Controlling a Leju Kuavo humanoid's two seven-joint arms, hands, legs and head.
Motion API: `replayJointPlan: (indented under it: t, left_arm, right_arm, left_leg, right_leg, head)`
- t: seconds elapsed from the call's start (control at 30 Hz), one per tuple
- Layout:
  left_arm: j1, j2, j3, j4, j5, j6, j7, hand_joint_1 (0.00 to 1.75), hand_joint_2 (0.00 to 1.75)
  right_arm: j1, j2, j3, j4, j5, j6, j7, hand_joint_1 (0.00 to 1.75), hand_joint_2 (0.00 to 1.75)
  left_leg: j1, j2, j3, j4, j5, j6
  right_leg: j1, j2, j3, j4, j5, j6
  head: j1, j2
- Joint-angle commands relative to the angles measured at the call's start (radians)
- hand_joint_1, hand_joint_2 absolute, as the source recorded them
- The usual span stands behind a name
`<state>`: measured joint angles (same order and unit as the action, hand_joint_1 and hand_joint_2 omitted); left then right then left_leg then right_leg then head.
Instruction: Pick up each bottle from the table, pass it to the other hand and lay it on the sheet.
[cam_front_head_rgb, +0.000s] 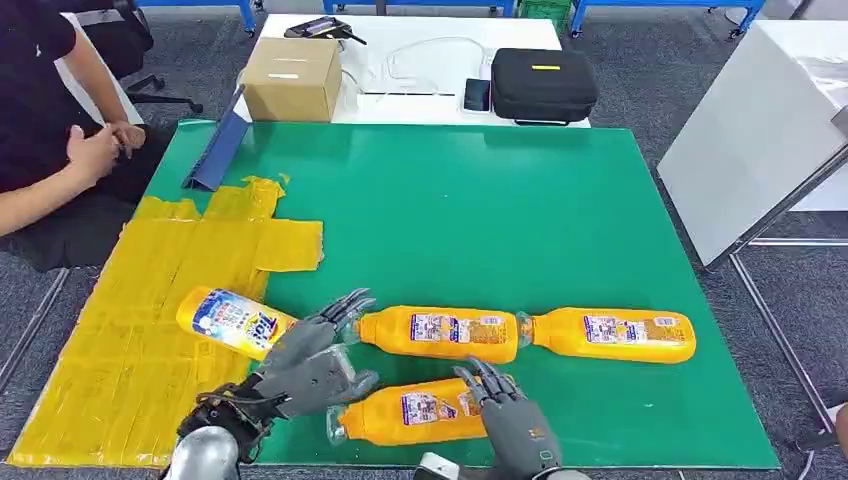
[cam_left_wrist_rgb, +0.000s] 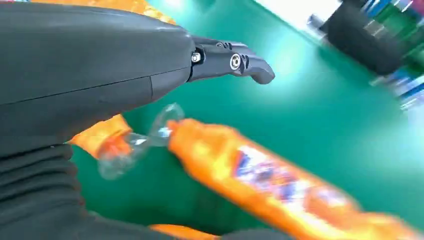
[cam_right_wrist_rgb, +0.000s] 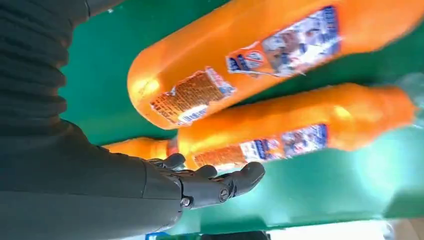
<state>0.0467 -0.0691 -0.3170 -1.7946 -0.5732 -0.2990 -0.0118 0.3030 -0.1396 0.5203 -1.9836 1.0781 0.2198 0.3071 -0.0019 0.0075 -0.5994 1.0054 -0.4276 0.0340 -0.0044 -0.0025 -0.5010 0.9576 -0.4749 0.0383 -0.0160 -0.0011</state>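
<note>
Left hand: the left hand (cam_front_head_rgb: 312, 362) is at the near edge of the green mat (cam_front_head_rgb: 480, 210), between the bottle on the sheet and the neck of the middle bottle. Fingers spread and extended; nothing between them. The left wrist view shows one finger (cam_left_wrist_rgb: 235, 65) stretched straight over bare green.

Right hand: the right hand (cam_front_head_rgb: 510, 412) is held above the base end of the near bottle (cam_front_head_rgb: 412, 411), fingertips over that end, not touching it. Fingers apart and only slightly curved, not wrapped round the bottle. In the right wrist view the fingers (cam_right_wrist_rgb: 220, 182) are above the orange bodies, holding nothing.

Near bottle: orange, on its side on the mat, clear cap end toward the left hand.

Middle bottle: middle bottle (cam_front_head_rgb: 440, 333), orange, on its side, neck just beside the left fingertips.

Far-right bottle: far-right bottle (cam_front_head_rgb: 612, 334), orange, on its side, in line with the middle one, ends nearly touching.

Bottle on sheet: bottle on the sheet (cam_front_head_rgb: 236, 321), yellow-orange, lying on the yellow sheet (cam_front_head_rgb: 150, 300), near its edge toward the mat.

Labels: blue-and-white label on the sheet bottle, large letters not cleanly readable. Orange bottles carry small blue, white and red labels; print too small to read.

Surroundings: cardboard box (cam_front_head_rgb: 292, 78) and black case (cam_front_head_rgb: 543, 84) on the white table (cam_front_head_rgb: 420, 70) beyond the mat. A seated person (cam_front_head_rgb: 45, 110) is at the far left, hands together.
</note>
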Motion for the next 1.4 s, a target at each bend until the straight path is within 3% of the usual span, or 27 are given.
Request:
replayJointPlan:
  t: [0.03,0.2,0.43,0.47,0.5,0.57,0.63,0.77,0.8,1.0,1.2,1.27,1.3,1.33,1.4]
  left_arm:
    - [0.058,-0.011,0.033,-0.164,0.152,0.039,-0.014,0.00,0.00]
    - [0.067,0.001,0.013,-0.186,0.185,0.061,-0.025,0.00,0.00]
    - [0.063,0.002,0.008,-0.179,0.205,0.064,-0.030,0.00,0.00]
    - [0.052,0.006,0.000,-0.170,0.206,0.061,-0.031,0.00,0.00]
    - [0.044,0.002,-0.002,-0.161,0.214,0.064,-0.033,0.00,0.00]
    - [0.023,-0.001,-0.007,-0.126,0.232,0.074,-0.041,0.00,0.00]
    - [0.016,0.001,-0.009,-0.122,0.241,0.078,-0.044,0.00,0.00]
    - [0.018,0.003,-0.010,-0.129,0.243,0.078,-0.044,0.00,0.00]
    - [0.018,0.003,-0.010,-0.129,0.243,0.078,-0.044,0.00,0.00]
    - [0.014,0.006,-0.015,-0.129,0.257,0.082,-0.035,0.00,0.00]
    - [0.052,-0.025,0.014,-0.138,0.440,0.090,-0.001,0.00,0.00]
    - [0.106,-0.032,0.048,-0.171,0.555,0.119,0.011,0.00,0.00]
    - [0.139,-0.032,0.062,-0.200,0.596,0.140,0.004,0.00,0.00]
    - [0.191,-0.035,0.084,-0.237,0.635,0.165,-0.003,0.00,0.00]
    - [0.290,-0.052,0.126,-0.297,0.689,0.191,-0.028,0.00,0.00]
  right_arm:
    - [-0.089,0.057,-0.096,0.192,0.076,0.052,-0.030,0.00,1.75]
    - [-0.114,0.058,-0.101,0.258,0.125,0.099,-0.049,0.00,1.75]
    - [-0.132,0.053,-0.096,0.312,0.138,0.136,-0.066,0.00,1.75]
    - [-0.155,0.039,-0.084,0.361,0.131,0.205,-0.072,1.10,1.75]
    - [-0.171,0.037,-0.083,0.404,0.119,0.212,-0.087,1.75,1.75]
    - [-0.243,0.034,-0.068,0.629,0.023,0.185,-0.195,1.75,1.75]
    - [-0.262,0.037,-0.058,0.699,0.015,0.151,-0.226,1.75,1.75]
    - [-0.254,0.034,-0.052,0.673,0.013,0.155,-0.225,1.75,1.75]
    - [-0.254,0.034,-0.052,0.673,0.013,0.155,-0.225,1.75,1.75]
    - [-0.253,0.018,-0.035,0.655,-0.017,0.181,-0.211,1.75,1.75]
    - [-0.252,0.011,-0.037,0.655,-0.087,0.190,-0.208,1.75,1.75]
    - [-0.213,0.037,-0.099,0.609,-0.203,0.160,-0.193,1.75,1.75]
    - [-0.169,0.040,-0.115,0.496,-0.237,0.167,-0.110,1.75,1.75]
    - [-0.105,0.068,-0.155,0.356,-0.364,0.139,-0.068,1.75,1.75]
    - [-0.008,0.130,-0.196,0.159,-0.584,0.028,-0.065,1.75,1.75]
  left_leg:
    - [0.001,0.003,0.002,0.000,0.000,-0.002]
    - [0.000,0.001,0.001,-0.001,0.001,-0.002]
    - [0.000,0.000,0.001,-0.001,0.001,-0.002]
    - [0.000,0.000,0.001,-0.001,0.001,-0.001]
    - [0.000,0.001,0.002,-0.001,0.001,-0.002]
    - [0.000,0.001,0.003,-0.002,0.002,-0.002]
    - [0.001,0.001,0.004,-0.003,0.002,-0.002]
    - [0.000,0.007,0.006,-0.003,0.004,-0.003]
    - [0.001,0.003,0.008,-0.002,0.002,-0.002]
    - [0.004,0.006,0.013,-0.002,0.002,-0.004]
    - [0.004,0.009,0.016,-0.002,0.002,-0.004]
    - [0.004,0.007,0.013,-0.003,0.004,-0.005]
    - [0.004,0.008,0.015,-0.003,0.003,-0.005]
    - [0.003,0.007,0.013,-0.003,0.004,-0.005]
    - [0.004,0.009,0.014,0.000,0.001,-0.005]
  right_leg:
    - [0.000,0.003,-0.002,0.000,0.001,-0.001]
    - [0.000,0.002,-0.009,0.000,0.002,-0.001]
    - [0.000,0.001,-0.007,0.000,0.001,-0.001]
    - [0.000,0.001,-0.004,-0.001,0.001,-0.001]
    - [0.000,0.001,-0.003,-0.001,0.001,-0.001]
    - [0.000,0.002,-0.001,-0.002,0.002,-0.001]
    - [0.001,0.002,0.000,-0.004,0.003,-0.001]
    - [0.000,0.005,-0.007,-0.002,0.006,-0.004]
    - [0.001,0.001,-0.004,-0.002,0.004,-0.004]
    - [0.002,0.004,-0.002,-0.002,0.006,-0.007]
    - [0.003,0.007,0.000,-0.002,0.007,-0.009]
    - [0.003,0.005,-0.002,-0.003,0.008,-0.010]
    - [0.003,0.007,0.000,-0.003,0.007,-0.010]
    - [0.002,0.006,-0.002,-0.002,0.007,-0.010]
    - [0.003,0.007,-0.002,0.000,0.005,-0.010]
  head:
    - [0.000,0.000]
    - [0.000,0.000]
    - [0.000,0.000]
    - [0.000,0.000]
    - [0.000,0.000]
    - [0.000,0.000]
    - [0.000,0.000]
    - [0.001,0.000]
    - [0.001,0.000]
    - [0.001,0.000]
    - [0.000,0.000]
    - [0.000,0.000]
    - [0.000,0.000]
    - [0.000,0.000]
    - [0.001,0.000]
